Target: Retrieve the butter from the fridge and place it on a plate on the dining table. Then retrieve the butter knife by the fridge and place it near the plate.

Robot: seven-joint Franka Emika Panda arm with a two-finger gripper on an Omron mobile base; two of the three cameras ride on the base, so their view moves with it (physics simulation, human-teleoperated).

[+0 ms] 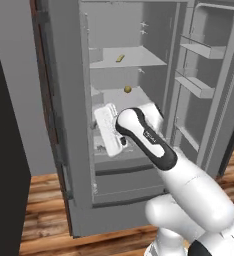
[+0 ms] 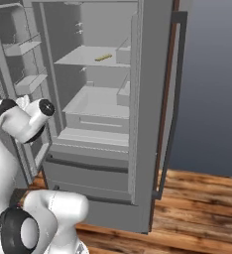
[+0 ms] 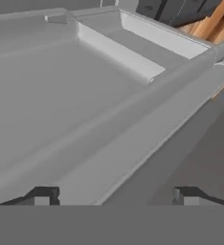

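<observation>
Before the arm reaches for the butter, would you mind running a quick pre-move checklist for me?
1. Fridge doors open: ok, both stand swung wide.
2. Butter located: ok, it lies alone on the upper shelf.
3. Not confused with the round brownish ball: ok, that sits one shelf lower.
4. End effector open: ok, the fingertips stand wide apart with nothing between them.
5. End effector aimed at the butter: not ok, the hand view looks onto the inside of a fridge door.
6. Clear path upward to the shelf: cannot tell.
</observation>
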